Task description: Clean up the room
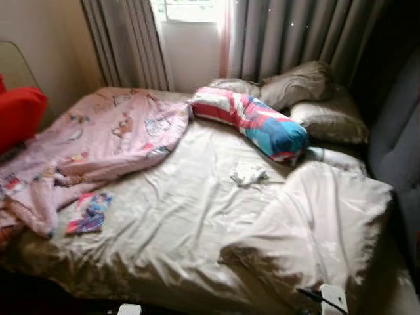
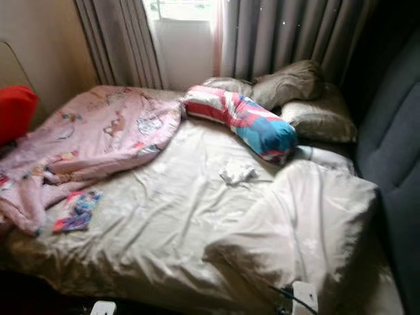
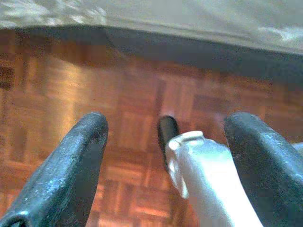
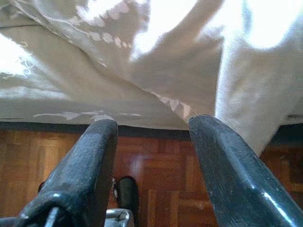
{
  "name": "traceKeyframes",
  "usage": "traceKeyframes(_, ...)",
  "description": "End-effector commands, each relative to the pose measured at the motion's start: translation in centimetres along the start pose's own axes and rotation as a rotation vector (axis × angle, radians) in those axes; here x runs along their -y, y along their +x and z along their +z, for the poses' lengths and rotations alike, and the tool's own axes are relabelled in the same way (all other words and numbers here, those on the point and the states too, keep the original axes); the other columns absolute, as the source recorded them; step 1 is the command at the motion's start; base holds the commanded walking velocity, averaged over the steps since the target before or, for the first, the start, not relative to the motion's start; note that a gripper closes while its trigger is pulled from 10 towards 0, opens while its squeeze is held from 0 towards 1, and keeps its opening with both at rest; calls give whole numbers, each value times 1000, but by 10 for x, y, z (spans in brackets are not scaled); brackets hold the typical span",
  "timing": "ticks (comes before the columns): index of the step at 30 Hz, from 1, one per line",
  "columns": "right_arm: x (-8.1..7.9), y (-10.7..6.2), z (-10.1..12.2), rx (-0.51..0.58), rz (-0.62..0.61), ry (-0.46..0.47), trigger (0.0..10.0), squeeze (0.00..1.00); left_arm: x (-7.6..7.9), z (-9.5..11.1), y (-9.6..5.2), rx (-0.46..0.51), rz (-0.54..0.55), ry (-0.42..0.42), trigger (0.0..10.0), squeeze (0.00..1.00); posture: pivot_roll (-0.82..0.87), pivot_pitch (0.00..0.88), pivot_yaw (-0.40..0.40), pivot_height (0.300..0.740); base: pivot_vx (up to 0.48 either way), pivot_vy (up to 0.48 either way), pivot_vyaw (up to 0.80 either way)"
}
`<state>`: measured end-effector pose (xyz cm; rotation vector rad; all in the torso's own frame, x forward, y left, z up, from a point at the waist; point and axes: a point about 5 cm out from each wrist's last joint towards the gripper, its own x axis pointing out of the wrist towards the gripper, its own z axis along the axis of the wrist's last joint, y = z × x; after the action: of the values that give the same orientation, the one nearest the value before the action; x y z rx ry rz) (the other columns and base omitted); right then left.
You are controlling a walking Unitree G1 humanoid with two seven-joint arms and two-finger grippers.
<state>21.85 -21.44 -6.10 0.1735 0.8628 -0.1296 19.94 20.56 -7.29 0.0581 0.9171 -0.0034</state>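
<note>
Below the bed (image 1: 197, 216) edge, both tools, left tool (image 3: 163, 142) and right tool (image 4: 151, 142), hang wide open and empty above the parquet floor (image 3: 132, 94); the pink blanket (image 1: 98, 138) lies well apart.

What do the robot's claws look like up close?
Each claw has two long black fingers, thick and rounded, with a slightly scuffed, shiny surface. The left claw shows them over the wooden floor, with a silver metal part between. The right claw looks the same.
</note>
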Motion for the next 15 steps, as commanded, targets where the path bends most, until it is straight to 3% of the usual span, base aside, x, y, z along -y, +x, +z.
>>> traceKeyframes(1,-1,0,-6,-25,3,7,10000,0,-6,-1,-1,0,11,-8,10000,0,-13,58,6,740,0,0,-763)
traceKeyframes(15,-1,0,-5,-27,8,1,10000,0,-5,0,-1,2,10,0,10000,0,-14,62,6,740,0,0,-758)
